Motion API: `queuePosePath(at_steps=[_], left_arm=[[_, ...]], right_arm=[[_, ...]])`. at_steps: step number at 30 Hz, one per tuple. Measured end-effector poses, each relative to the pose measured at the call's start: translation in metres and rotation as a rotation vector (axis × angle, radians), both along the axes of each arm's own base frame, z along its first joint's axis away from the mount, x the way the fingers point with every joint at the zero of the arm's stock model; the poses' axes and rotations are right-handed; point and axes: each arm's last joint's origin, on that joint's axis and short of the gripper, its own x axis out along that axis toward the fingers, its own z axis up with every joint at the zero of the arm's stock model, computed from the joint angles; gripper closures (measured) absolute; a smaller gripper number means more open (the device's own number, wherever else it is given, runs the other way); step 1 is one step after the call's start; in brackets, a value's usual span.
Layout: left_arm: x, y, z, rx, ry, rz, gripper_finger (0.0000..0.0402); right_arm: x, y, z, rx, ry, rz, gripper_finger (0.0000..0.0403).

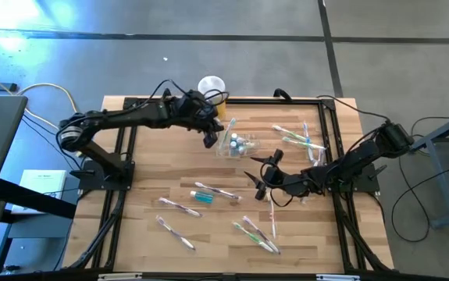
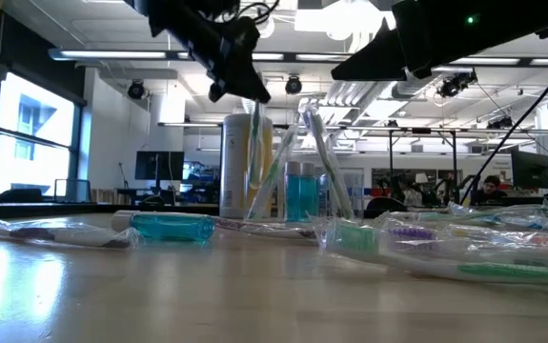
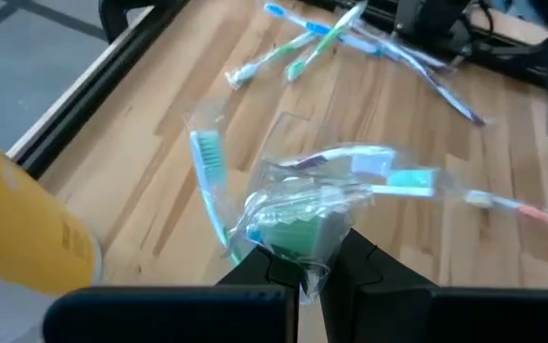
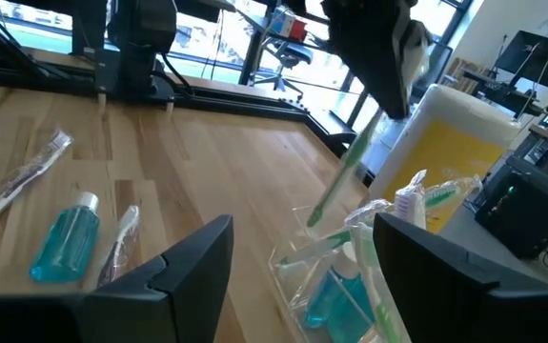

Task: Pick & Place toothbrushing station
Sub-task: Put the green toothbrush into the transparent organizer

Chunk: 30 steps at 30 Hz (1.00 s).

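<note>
The toothbrushing station (image 1: 237, 146) is a small clear plastic holder standing at the table's far middle. It holds a blue bottle and wrapped toothbrushes, as the right wrist view (image 4: 335, 276) and low view (image 2: 297, 195) show. My left gripper (image 1: 211, 136) hangs just above its left side, shut on a wrapped green toothbrush (image 4: 345, 176). My right gripper (image 1: 257, 178) is open and empty, high over the table just near-right of the station, its fingers (image 4: 197, 257) pointing toward it. My left gripper pinches the green toothbrush's wrapped upper end (image 3: 293, 233) between its two fingers, coming from above and pointing down. The toothbrush hangs slanted below the fingers, and its lower end (image 4: 314, 217) reaches the station's rim. I cannot tell whether it touches there.
A tall yellow canister with a white lid (image 1: 212, 84) stands just behind the station. Several wrapped toothbrushes (image 1: 255, 234) lie scattered over the near and right table. A blue mouthwash bottle (image 1: 202, 197) lies left of my right gripper. A black frame (image 1: 122, 156) runs along the table's sides.
</note>
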Motion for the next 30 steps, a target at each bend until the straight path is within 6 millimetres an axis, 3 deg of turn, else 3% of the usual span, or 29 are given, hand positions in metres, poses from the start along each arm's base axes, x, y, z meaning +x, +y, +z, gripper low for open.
queuePosePath(at_steps=[11,30], left_arm=[[0.021,0.007,-0.036,-0.025,0.097,-0.011,0.0377],[0.021,0.008,-0.038,0.011,0.116,-0.025,0.0371]], right_arm=[[-0.001,0.000,-0.002,0.033,-0.002,-0.007,0.0157],[-0.001,0.000,-0.003,0.026,0.011,-0.007,0.0157]])
